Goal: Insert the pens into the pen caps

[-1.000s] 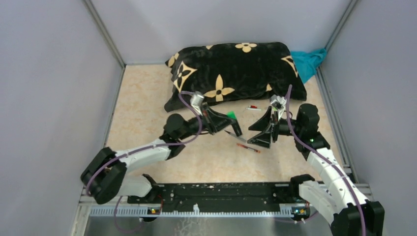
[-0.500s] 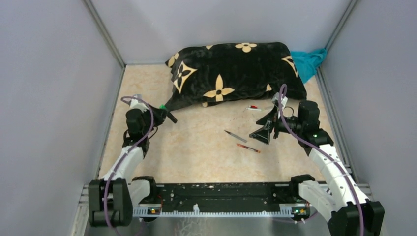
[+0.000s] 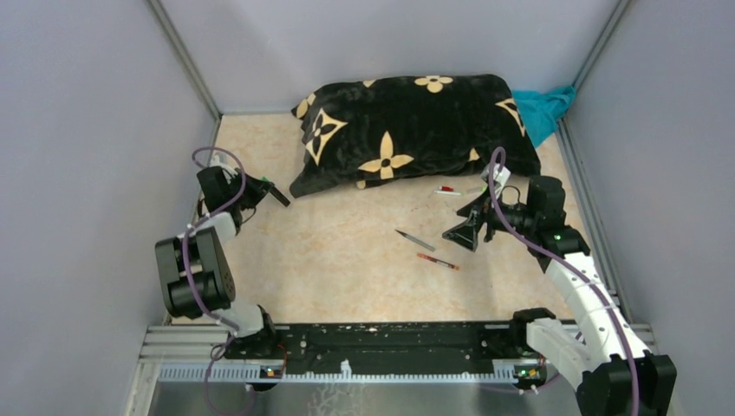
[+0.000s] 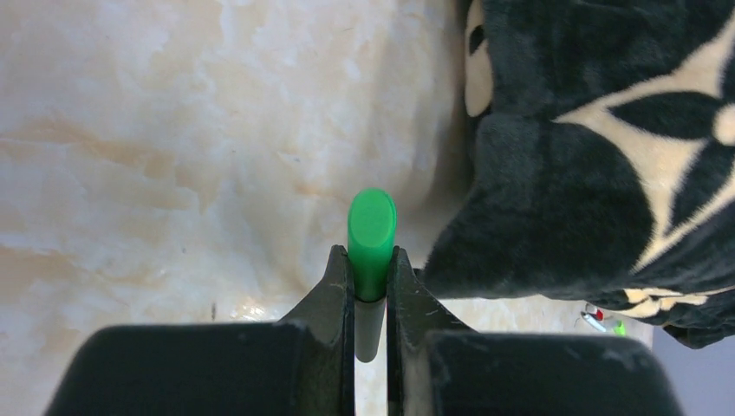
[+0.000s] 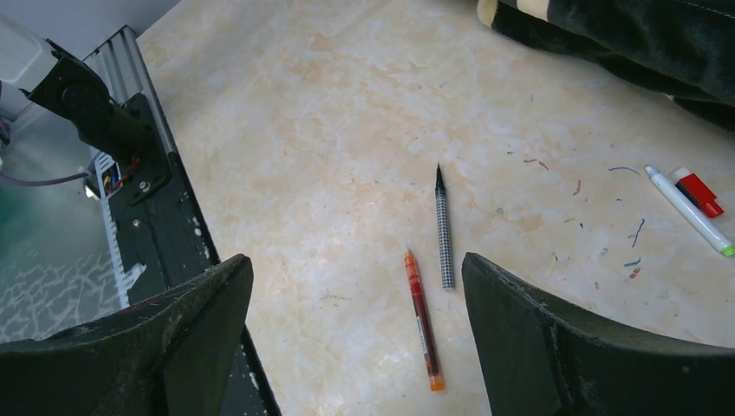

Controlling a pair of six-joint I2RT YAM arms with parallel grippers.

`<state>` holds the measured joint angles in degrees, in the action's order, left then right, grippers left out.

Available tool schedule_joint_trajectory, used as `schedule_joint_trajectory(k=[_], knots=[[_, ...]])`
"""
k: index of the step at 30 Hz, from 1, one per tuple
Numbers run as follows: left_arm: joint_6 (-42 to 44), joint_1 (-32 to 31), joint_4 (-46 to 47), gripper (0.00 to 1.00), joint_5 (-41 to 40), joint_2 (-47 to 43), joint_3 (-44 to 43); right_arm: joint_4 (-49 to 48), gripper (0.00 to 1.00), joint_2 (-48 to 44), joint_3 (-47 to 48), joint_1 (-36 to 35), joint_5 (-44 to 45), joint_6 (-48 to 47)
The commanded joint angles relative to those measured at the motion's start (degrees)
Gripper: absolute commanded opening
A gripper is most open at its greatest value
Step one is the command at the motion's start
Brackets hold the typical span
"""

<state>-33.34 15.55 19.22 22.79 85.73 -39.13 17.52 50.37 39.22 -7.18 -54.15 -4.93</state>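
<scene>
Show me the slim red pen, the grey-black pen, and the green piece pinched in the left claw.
slim red pen [image 5: 422, 319]: right wrist view, mid-barrel.
slim grey-black pen [image 5: 444, 230]: right wrist view, mid-barrel.
green rounded plastic piece [image 4: 372, 221]: left wrist view, its rounded tip.

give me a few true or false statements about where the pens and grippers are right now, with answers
1. The left gripper is shut on a green piece. True.
2. The right gripper grips the red pen. False: its jaws stand open above that pen, holding nothing.
3. The red pen and the grey-black pen lie close together on the table. True.
4. The white pen rests on the pillow. False: it lies on the table, beside a red cap.
</scene>
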Motion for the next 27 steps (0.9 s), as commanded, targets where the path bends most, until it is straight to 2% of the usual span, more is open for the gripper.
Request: schedule_joint_trajectory(k=[1, 5, 9, 14, 17, 19, 27], knots=[[2.15, 2.97, -6.14, 0.00, 7.49, 6.83, -5.76, -0.91, 0.88, -0.36, 2.44, 1.00, 0.11, -1.14], [2.76, 4.67, -9.60, 0.00, 10.92, 11.09, -8.99, -1.07, 0.88, -0.18, 2.44, 1.16, 0.14, -1.06], [4.72, 5.48, -13.16, 0.00, 8.86, 13.07, -10.48, -1.25, 0.88, -0.10, 2.31, 1.29, 0.11, -1.07], [6.74, 6.77, -20.49, 0.21, 7.23, 16.48, -14.52, -1.43, 0.88, -0.01, 2.22, 1.29, 0.02, -1.05], [7.80, 7.04, -23.76, 0.43, 4.23, 15.13, -15.75, -1.42, 0.88, -0.10, 2.26, 1.31, 0.01, -1.05], [8.82, 7.04, -25.41, 0.53, 1.97, 13.01, -16.16, -1.43, 0.88, -0.25, 2.26, 1.35, -0.07, -1.05], [14.53, 7.04, -31.35, 0.61, 2.75, 1.27, -13.59, -2.04, 0.89, -0.54, 2.17, 1.60, -0.08, -0.80]])
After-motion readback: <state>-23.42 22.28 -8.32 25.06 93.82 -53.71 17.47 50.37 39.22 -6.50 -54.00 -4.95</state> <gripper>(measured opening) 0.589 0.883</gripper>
